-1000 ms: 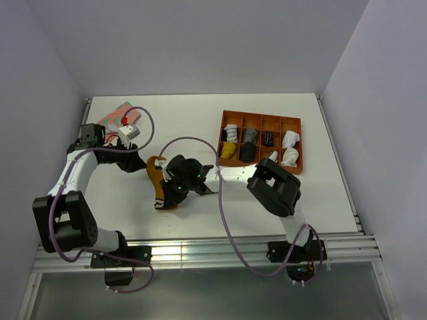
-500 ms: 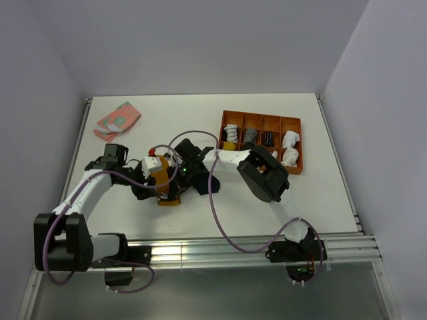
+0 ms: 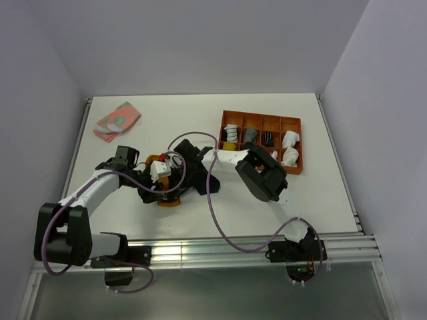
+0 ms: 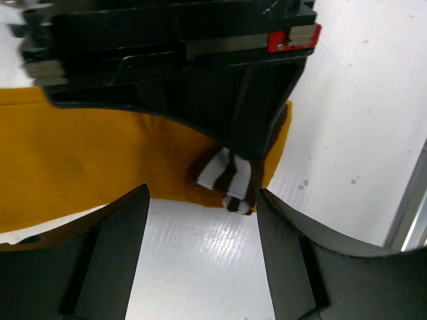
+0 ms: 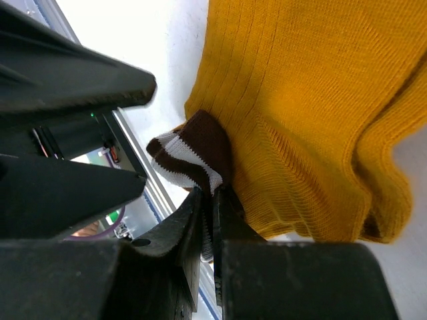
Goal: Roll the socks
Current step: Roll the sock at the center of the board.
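A mustard-orange sock [image 4: 73,167] lies on the white table, and its brown-and-white striped cuff [image 4: 230,177] is bunched at one end. My right gripper [image 5: 208,193] is shut on that cuff [image 5: 190,157], with the ribbed sock body [image 5: 300,100] spreading beyond it. My left gripper [image 4: 202,207] is open, low over bare table just short of the cuff, and holds nothing. It faces the black right gripper [image 4: 180,67]. From above, the left gripper [image 3: 165,189] and the right gripper [image 3: 183,179] meet over the sock [image 3: 167,201] at centre-left.
An orange divided tray [image 3: 261,117] holding several rolled socks stands at the back right. A pink-and-green folded cloth [image 3: 117,120] lies at the back left. The metal rail of the table's near edge [image 3: 200,250] runs close in front of the sock.
My left arm has moved lower and closer to the cuff, and its jaws have opened wider. The right gripper has shifted slightly, still holding the cuff.
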You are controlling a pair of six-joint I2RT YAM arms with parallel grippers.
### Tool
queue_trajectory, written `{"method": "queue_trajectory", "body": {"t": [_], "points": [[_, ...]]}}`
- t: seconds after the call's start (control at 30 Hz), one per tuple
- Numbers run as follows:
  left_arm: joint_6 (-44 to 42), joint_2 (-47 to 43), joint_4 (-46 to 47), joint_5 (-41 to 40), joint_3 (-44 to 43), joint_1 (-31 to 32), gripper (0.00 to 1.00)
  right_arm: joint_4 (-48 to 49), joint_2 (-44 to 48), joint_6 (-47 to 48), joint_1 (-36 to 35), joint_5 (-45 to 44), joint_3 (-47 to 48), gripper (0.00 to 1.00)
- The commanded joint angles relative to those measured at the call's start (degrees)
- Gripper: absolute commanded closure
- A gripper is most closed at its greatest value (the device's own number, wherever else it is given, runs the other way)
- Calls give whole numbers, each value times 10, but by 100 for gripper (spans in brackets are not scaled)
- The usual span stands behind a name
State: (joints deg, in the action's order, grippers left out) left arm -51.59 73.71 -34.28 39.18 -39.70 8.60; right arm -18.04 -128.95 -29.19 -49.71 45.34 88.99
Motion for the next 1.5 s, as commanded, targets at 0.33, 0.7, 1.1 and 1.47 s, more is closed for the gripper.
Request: {"method": "queue_trajectory", "body": {"t": [0.33,0.7,1.1,1.47], "points": [[-38,42,-45,43,-31,14,29,28,-21,-22,-1,6,3,100],[-59,74,-79,46,-30,16,36,55,-25,-50,-1,5,0,100],[-40,110,-83,13,-41,15,82,104,1,-87,0,-31,-39,100],[-51,203,-166,4,-107,9,100,254,92,-137,1,-140,-173,69]]}}
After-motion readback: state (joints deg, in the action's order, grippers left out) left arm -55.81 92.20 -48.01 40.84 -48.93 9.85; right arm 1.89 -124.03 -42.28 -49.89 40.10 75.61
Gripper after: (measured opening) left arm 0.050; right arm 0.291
